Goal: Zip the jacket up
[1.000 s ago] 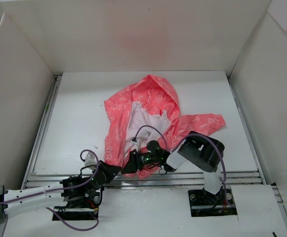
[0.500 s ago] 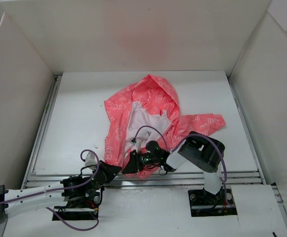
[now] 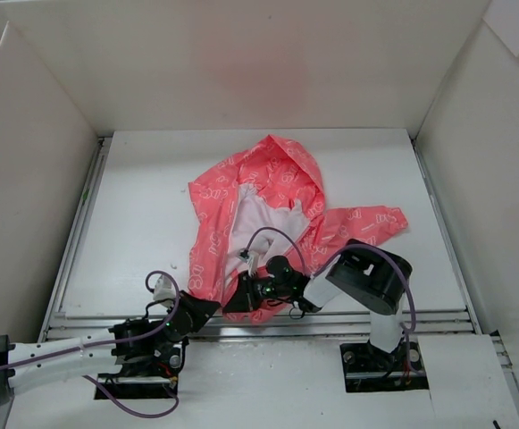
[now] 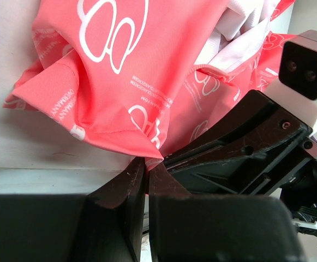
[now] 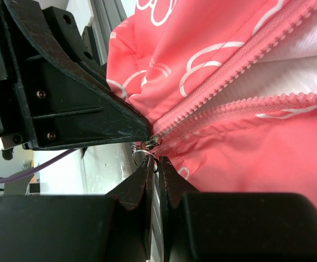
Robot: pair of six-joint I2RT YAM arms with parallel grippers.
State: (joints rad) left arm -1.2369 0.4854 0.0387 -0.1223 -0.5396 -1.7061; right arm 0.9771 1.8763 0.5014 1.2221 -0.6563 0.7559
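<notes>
Left gripper (image 4: 146,164) pinches the jacket (image 4: 120,71) hem; right gripper (image 5: 157,162), crowded against it, clamps narrowly on the zipper pull (image 5: 145,147) at the table (image 3: 134,197) edge.

The white table (image 3: 134,206) carries one thing, the jacket (image 3: 281,174). It lies flat and rumpled around the middle, its hood toward the far side and its hem at the near edge. There the hem reaches the metal rails (image 3: 107,315) that run along the front. The front lies open, showing white lining between the pink panels. One sleeve stretches out to the right, flat on the surface. In the left wrist view, the hem's folded corner is pinched in the gripper.
</notes>
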